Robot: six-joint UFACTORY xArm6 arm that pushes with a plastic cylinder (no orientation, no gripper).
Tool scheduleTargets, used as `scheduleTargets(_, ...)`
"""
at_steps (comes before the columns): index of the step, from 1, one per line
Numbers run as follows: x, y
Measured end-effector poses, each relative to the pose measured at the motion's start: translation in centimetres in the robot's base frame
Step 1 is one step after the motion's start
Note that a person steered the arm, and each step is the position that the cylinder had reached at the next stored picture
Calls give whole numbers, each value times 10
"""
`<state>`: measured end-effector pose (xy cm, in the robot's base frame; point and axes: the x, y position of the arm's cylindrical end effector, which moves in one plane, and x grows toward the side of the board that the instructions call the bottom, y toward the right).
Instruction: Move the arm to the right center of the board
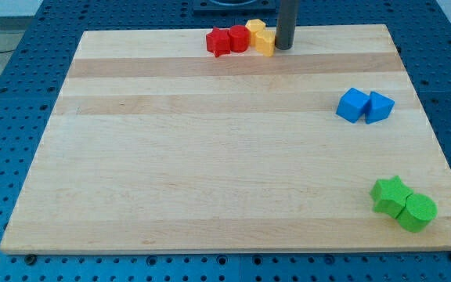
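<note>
My tip (283, 47) is at the view's top centre of the wooden board (210, 157), touching or just right of the yellow blocks. Two yellow blocks (261, 37) sit close together there; their shapes are hard to make out. Left of them are a red star-shaped block (218, 41) and a red round block (238, 38), touching each other. At the view's right centre lie a blue cube (353, 105) and a blue wedge-like block (379, 106), side by side. At the view's bottom right are a green star (389, 195) and a green cylinder (417, 211), touching.
The board rests on a blue perforated table (6, 94). The board's right edge (429, 133) runs close past the blue and green blocks.
</note>
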<state>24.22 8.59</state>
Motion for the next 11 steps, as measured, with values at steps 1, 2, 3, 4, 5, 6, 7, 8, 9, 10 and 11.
scheduleTargets(1, 0, -5)
scheduleTargets(2, 1, 5)
scheduleTargets(3, 19, 51)
scheduleTargets(4, 54, 126)
scheduleTargets(5, 121, 176)
scheduleTargets(6, 178, 191)
scheduleTargets(7, 209, 191)
scheduleTargets(8, 209, 190)
scheduleTargets(9, 209, 181)
scheduleTargets(10, 203, 181)
scheduleTargets(11, 197, 183)
